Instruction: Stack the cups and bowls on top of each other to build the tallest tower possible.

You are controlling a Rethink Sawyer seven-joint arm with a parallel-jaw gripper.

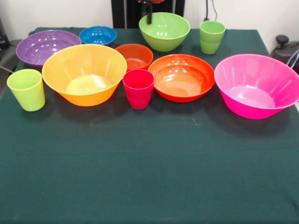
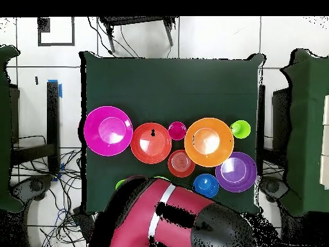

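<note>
All bowls stand rim-up and apart on the green cloth; no tower stands. Along the back are the purple bowl (image 1: 46,46), blue bowl (image 1: 98,35) and lime green bowl (image 1: 164,30), with a light green cup (image 1: 211,36) to the right. In front are the other green cup (image 1: 26,89), yellow-orange bowl (image 1: 84,73), small dark orange bowl (image 1: 134,56), red-pink cup (image 1: 138,87), medium orange bowl (image 1: 181,77) and pink bowl (image 1: 257,86). My gripper (image 1: 149,13) shows only at the top edge, closed on the lime bowl's far rim.
In the overhead view my red arm (image 2: 167,215) covers the lime bowl and most of one green cup (image 2: 120,184). The pink bowl (image 2: 107,130) sits near the cloth's edge. The green table cloth (image 1: 149,177) stretches in front of the row.
</note>
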